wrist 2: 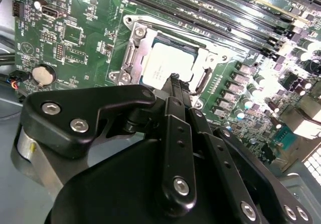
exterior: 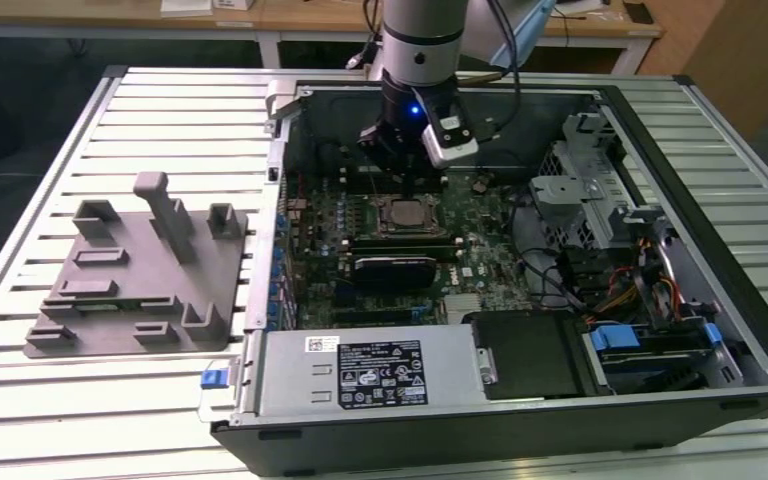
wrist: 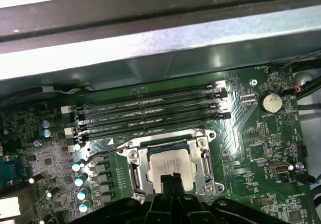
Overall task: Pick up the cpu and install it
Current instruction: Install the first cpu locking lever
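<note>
Arm: reaching down into the open computer case [exterior: 758,330] on the slatted table [exterior: 37,150].
Gripper [wrist 2: 174,78]: hanging directly over the socket [wrist 2: 133,53], fingers pressing together and clasping nothing.
Cpu [wrist: 173,162]: lying flat in the metal-framed socket on the green motherboard [exterior: 478,260], silver top facing up; whether the fingertips are touching it, I cannot tell.
Memory slots [wrist: 150,113]: running just beside the socket.
Grey fixture block [exterior: 131,280]: sitting on the table, well apart, toward the exterior view's left.
</note>
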You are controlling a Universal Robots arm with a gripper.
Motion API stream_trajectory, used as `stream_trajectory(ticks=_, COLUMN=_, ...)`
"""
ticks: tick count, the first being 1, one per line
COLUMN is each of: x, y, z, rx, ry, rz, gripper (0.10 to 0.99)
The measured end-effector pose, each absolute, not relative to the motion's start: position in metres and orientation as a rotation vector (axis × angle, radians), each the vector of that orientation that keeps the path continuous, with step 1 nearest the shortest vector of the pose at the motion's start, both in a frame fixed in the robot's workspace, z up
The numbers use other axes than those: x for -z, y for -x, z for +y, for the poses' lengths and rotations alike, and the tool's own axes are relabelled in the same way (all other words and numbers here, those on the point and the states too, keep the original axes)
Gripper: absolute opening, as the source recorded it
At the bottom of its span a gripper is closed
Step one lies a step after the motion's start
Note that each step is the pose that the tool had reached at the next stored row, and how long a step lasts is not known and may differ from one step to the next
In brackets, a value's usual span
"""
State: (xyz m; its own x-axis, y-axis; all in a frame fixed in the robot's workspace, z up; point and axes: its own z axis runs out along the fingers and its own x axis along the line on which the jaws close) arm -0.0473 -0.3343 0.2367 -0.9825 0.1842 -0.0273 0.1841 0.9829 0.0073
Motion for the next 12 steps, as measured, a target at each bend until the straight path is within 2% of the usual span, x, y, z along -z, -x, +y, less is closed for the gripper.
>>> stream_trajectory(ticks=12, x=-0.237, y=0.065, z=-0.334, rx=-0.007, ry=-0.288, rz=3.1, gripper=0.11)
